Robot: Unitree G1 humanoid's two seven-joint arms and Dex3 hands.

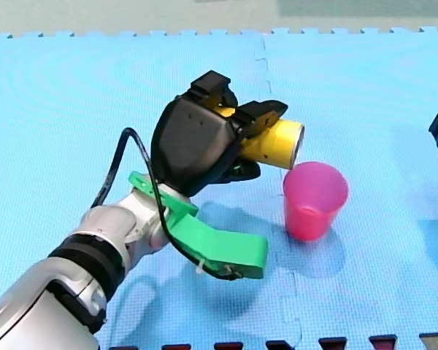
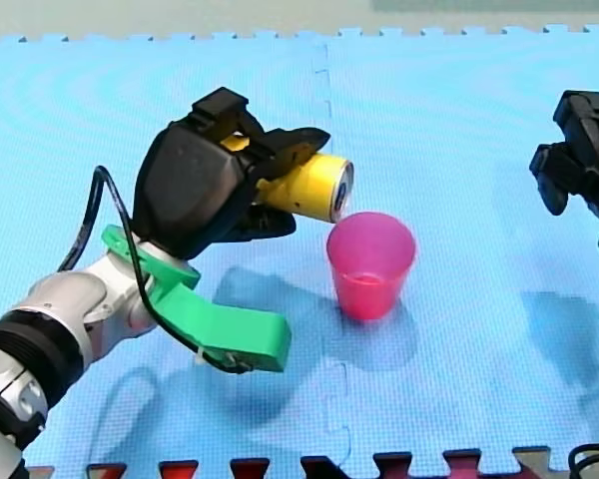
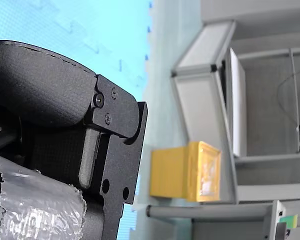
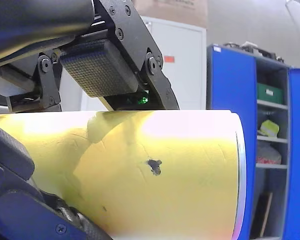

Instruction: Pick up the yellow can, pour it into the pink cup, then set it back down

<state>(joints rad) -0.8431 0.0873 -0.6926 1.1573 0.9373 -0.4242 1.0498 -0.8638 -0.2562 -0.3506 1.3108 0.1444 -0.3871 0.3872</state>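
**A:** The left robot hand (image 2: 195, 190) is clamped around the yellow can (image 2: 314, 188), which is tipped onto its side and held up off the blue foam mat (image 2: 459, 100).

**B:** And where's that against the pink cup (image 2: 369, 264)?

**A:** The can's silver end hangs just above the cup's rim, at the edge nearest that arm. The cup stands upright on the mat.

**B:** How's the grip?

**A:** In the second wrist view, a ribbed finger pad (image 4: 97, 72) presses on the can's yellow side, with another finger under it.

**B:** And the other one?

**A:** The right robot hand (image 2: 579, 150) is well apart from the cup, on the side away from the can, up over the mat. Open or closed, I can't tell.
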